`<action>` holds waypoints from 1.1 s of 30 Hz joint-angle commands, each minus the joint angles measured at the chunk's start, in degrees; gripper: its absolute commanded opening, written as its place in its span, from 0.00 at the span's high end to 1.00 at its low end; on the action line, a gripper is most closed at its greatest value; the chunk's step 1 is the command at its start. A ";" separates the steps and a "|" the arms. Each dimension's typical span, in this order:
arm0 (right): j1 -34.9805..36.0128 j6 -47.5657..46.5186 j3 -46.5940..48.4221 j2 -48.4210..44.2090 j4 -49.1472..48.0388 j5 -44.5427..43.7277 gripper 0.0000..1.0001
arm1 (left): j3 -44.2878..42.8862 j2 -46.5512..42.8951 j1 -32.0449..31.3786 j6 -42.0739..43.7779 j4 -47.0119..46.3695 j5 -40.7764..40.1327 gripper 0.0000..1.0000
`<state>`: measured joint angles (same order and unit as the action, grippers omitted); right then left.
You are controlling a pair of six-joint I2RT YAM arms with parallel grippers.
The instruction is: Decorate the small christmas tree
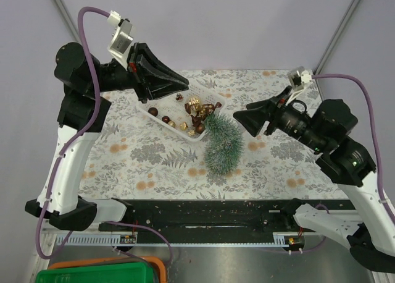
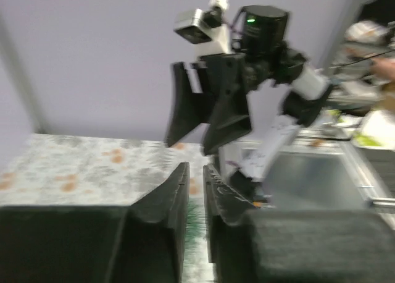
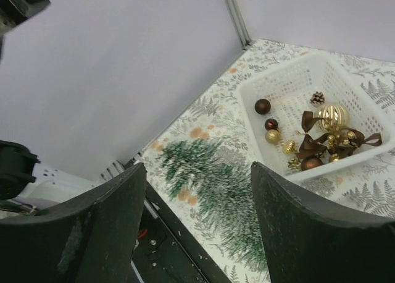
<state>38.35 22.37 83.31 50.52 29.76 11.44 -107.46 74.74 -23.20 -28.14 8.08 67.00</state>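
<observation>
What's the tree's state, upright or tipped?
Upright: the small christmas tree stands on the tablecloth by the white basket.

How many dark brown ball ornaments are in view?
3 dark brown ball ornaments, all in the white plastic basket: one near a corner, a smaller one beside it, one against a side wall by the brown ribbon. More may hide under it.
</observation>
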 commanded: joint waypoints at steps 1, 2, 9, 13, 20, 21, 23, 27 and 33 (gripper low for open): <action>0.32 -4.44 0.19 -1.56 -2.60 -3.26 0.24 | -5.03 -0.22 0.96 21.05 19.82 -12.99 0.45; 0.32 -4.79 -0.07 -2.26 -2.43 -4.57 0.25 | -5.56 0.57 1.05 24.42 25.18 -19.74 0.13; 0.32 -7.16 -0.86 -6.57 2.05 -22.14 0.26 | 9.53 5.93 4.48 31.92 28.14 -41.76 0.01; 0.32 -6.64 -3.32 -7.72 2.93 -30.49 0.29 | 16.04 11.12 4.57 30.43 22.70 -45.47 0.01; 0.24 -4.53 -5.61 -6.84 5.49 -37.54 0.30 | 19.66 22.36 2.29 28.40 15.13 -47.75 0.01; 0.41 -4.44 -5.96 -6.84 5.57 -37.81 0.30 | 19.48 23.95 1.67 28.32 14.60 -48.19 0.01; 0.24 -4.44 -7.01 -6.67 5.75 -38.42 0.30 | 19.48 26.76 0.97 28.40 13.46 -49.24 0.01; 0.32 -4.00 -8.86 -5.96 5.84 -38.78 0.30 | 19.57 31.16 -0.26 26.66 9.77 -49.95 0.01; 0.32 -3.65 -10.09 -4.64 5.49 -39.30 0.31 | 18.08 37.93 -1.76 24.98 8.01 -51.09 0.12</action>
<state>38.37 18.02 73.52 45.04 36.32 -25.54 -87.02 109.75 -24.40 -1.34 20.32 18.15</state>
